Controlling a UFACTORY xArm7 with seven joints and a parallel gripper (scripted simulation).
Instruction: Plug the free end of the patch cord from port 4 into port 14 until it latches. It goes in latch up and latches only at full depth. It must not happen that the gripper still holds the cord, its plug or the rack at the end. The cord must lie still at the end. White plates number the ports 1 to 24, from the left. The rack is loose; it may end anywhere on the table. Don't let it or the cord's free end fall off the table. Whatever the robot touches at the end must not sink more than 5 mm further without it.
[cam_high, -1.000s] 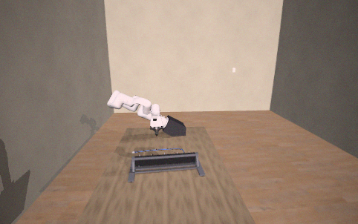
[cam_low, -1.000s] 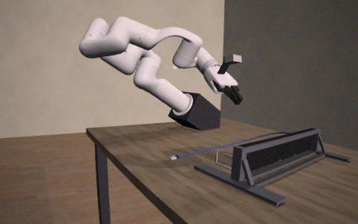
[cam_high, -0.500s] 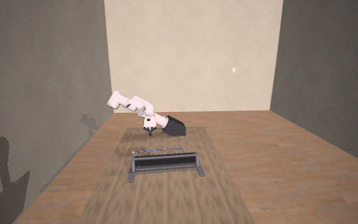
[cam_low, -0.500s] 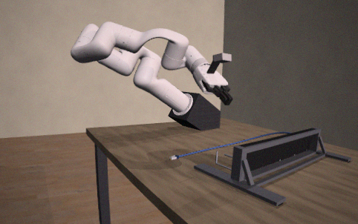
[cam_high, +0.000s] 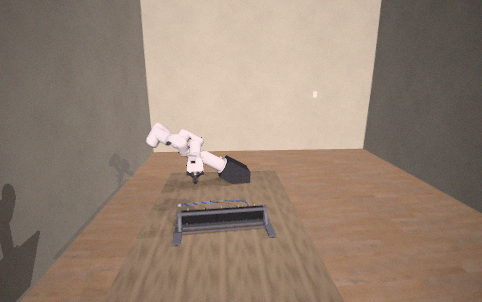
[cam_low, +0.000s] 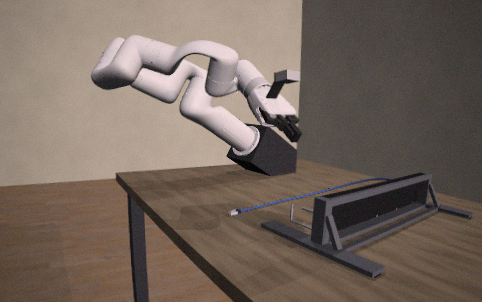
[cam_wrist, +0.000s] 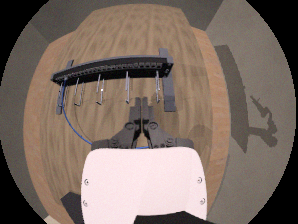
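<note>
Above the table's far end, gripper (cam_low: 290, 126) hangs with fingers pressed together, empty — should spread them, then descend squarely over the cord's plug (cam_low: 233, 212), latch up.

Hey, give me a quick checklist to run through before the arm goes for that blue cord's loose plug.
1. Claw empty: ok, shut on nothing, above the table.
2. Claw open for grasping: not ok.
3. Free plug on the table, reachable: ok, lying away from the edge.
4. Cord untangled: ok, runs straight behind the rack.
5. Rack on the table: ok.
6. Plug latch facing up: cannot tell, too small.
</note>
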